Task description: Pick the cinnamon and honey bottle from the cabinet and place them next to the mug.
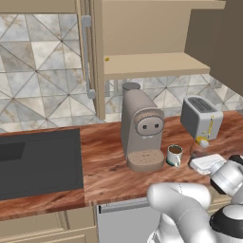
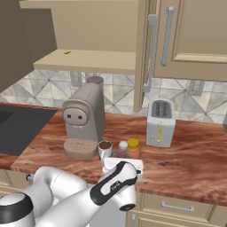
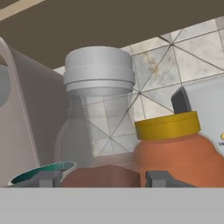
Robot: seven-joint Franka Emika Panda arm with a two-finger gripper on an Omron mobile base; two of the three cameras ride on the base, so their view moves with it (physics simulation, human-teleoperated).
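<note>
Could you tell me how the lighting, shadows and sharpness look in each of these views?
Left base view: flat, even light, no glare, a dim cabinet interior. Right base view: likewise sharp, a soft shadow beneath the shelf. Hand view: the cinnamon and honey bottle loom large at close range, edges crisp, background tiles showing through the shaker's clear glass.
</note>
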